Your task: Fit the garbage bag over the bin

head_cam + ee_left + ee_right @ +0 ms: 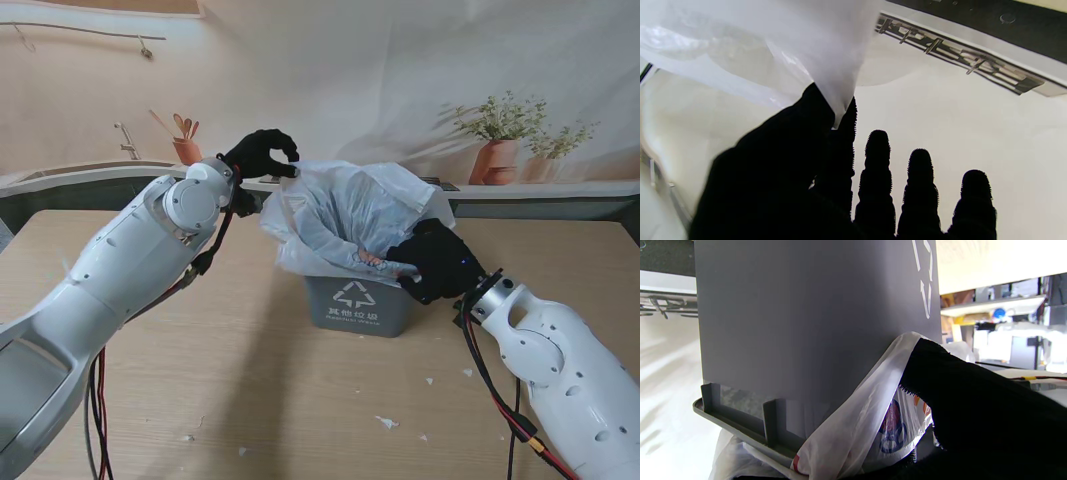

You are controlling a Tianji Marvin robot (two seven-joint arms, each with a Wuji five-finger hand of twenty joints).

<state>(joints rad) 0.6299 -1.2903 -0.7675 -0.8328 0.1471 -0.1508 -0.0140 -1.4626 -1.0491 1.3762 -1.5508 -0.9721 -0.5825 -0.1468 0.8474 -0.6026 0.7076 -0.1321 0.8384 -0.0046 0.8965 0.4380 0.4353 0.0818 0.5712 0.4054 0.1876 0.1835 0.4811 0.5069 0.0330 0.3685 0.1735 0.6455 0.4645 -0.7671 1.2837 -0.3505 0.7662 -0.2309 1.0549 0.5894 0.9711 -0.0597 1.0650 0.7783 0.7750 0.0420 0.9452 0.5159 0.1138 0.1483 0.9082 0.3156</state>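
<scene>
Nearest to me, both white arms rise from the near corners of the counter, and between them the grey bin stands around the counter's middle with the garbage bag billowing out of its mouth. My left hand is up at the bag's far left edge, thumb and forefinger pinching a fold of the film while the other fingers stay spread and idle; the left wrist view shows the plastic caught right at the tips. My right hand is curled over the bin's right near corner, closed on the bag where it drapes the rim, though I cannot tell how much film it truly has. To do this step well, I judge I should keep the right hand pressing as an anchor, carry the left pinch outward past the left far corner and then down, so the film clears the rim's lip before it tightens. A pinch this shallow may slip, and thin plastic may tear on a corner, so slow and even tension seems wise.
</scene>
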